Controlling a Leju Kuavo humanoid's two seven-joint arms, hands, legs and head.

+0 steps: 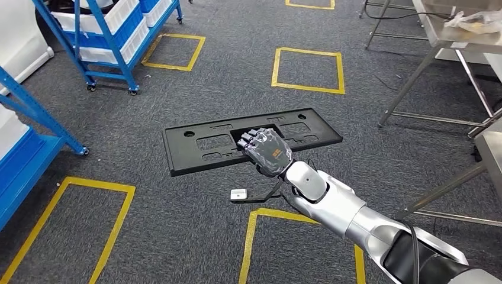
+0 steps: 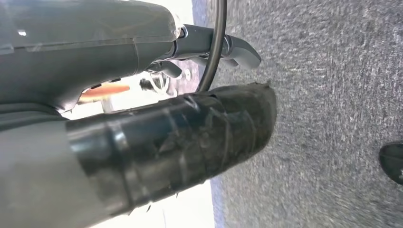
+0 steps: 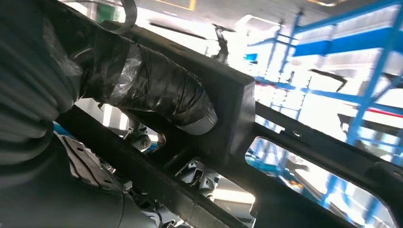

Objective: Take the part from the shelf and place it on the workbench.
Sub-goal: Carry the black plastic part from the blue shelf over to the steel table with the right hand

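Observation:
The part (image 1: 201, 145) is a long, flat black plastic panel with cut-outs and round holes. It hangs level above the grey carpet in the middle of the head view. My right hand (image 1: 267, 151) grips it at the middle of its near long edge, with the silver arm coming in from the lower right. In the right wrist view the tape-wrapped thumb (image 3: 157, 90) presses on a bar of the part (image 3: 237, 104). My left hand (image 2: 166, 137) hangs over the carpet with straight fingers (image 2: 237, 50) and holds nothing. The metal workbench (image 1: 438, 29) stands at the far right.
A blue wheeled rack (image 1: 112, 29) with white bins stands at the far left. A blue shelf frame (image 1: 29, 148) is close on my left. Yellow tape squares (image 1: 308, 70) mark the carpet. Slanted table legs (image 1: 414, 77) and another table edge (image 1: 491, 148) crowd the right side.

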